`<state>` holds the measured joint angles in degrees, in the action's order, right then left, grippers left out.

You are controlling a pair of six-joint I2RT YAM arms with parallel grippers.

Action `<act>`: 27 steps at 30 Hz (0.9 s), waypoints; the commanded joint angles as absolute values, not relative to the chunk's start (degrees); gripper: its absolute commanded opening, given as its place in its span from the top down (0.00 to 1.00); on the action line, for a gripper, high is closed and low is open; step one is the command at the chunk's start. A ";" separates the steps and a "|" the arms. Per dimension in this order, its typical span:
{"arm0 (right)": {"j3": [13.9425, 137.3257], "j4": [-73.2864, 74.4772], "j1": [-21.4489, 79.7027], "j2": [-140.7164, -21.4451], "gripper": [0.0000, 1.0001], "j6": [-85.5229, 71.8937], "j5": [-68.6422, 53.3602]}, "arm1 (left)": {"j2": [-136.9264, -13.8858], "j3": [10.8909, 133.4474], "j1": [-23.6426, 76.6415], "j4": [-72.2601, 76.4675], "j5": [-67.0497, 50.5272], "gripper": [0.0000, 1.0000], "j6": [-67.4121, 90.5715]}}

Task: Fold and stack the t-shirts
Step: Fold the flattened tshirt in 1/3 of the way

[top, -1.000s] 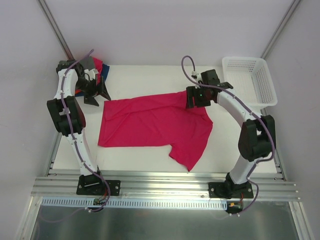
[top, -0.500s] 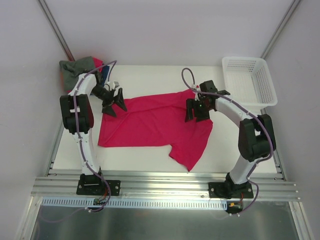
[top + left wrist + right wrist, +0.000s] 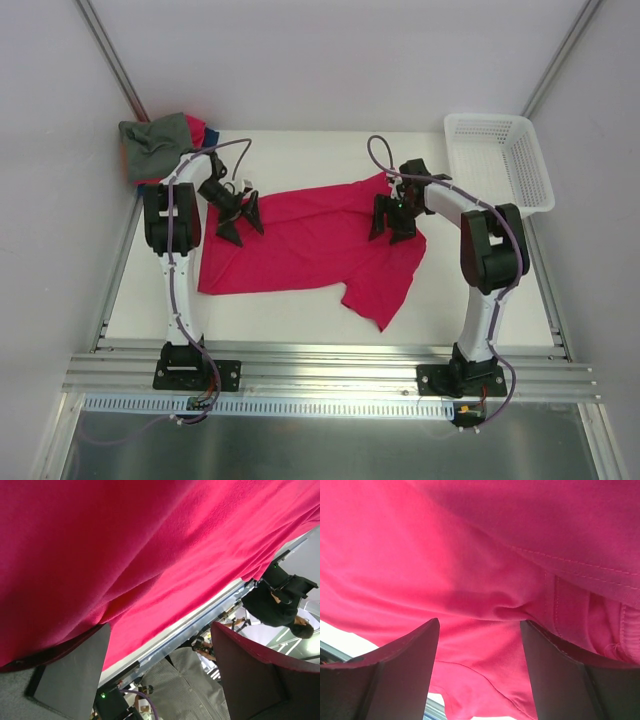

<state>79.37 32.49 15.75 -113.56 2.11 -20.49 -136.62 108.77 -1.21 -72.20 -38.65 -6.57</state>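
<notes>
**Reaching with both jaws spread over the far edge of the red shirt**

From where I stood, the left gripper (image 3: pixel 242 225) hung with its jaws spread wide. Its own camera showed both fingers (image 3: pixel 70 677) well apart with red cloth, the table edge and the room beyond them and nothing pinched. The right gripper (image 3: pixel 390 228) was the same, wide and holding nothing. Its fingers (image 3: pixel 400 672) straddled a small bunched wrinkle beside a stitched seam. Whether either pair touched the fabric I could not tell.

Below them the crimson shirt (image 3: pixel 300 245) lay spread on the table (image 3: pixel 300 310), its long axis running left to right. One loose flap trailed toward the near right. Each gripper stood over its own end of the shirt's far edge, the left at the far-left corner and the right at the far-right shoulder. The cloth therefore stretched away from both toward the arm bases, and neither arm was clearly the nearer. By my reckoning, the next move called for both to pinch that far edge together.

A grey-green shirt (image 3: pixel 155 140) sat heaped at the far-left corner, well apart. The white basket (image 3: pixel 500 160) stood at the far right.
</notes>
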 commanded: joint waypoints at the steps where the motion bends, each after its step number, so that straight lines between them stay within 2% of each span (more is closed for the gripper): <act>1: 82.00 31.20 14.94 -116.10 0.29 1.85 -20.48 | -138.77 113.19 -1.32 -72.95 -36.30 0.16 -6.50; 7: 82.53 31.29 14.33 -117.16 0.29 1.58 -21.00 | -143.61 123.73 -0.09 -71.72 -34.37 0.15 -5.80; 16: 80.25 31.11 14.77 -115.75 0.28 1.93 -21.27 | -146.69 126.39 1.58 -70.93 -34.10 0.14 -5.19; 21: 81.82 32.69 14.59 -114.88 0.28 1.32 -22.67 | -141.26 122.09 1.67 -71.72 -35.60 0.16 -5.89; 27: 83.05 33.13 16.17 -111.19 0.28 2.46 -21.46 | -131.84 123.22 1.41 -70.84 -32.52 0.17 -6.86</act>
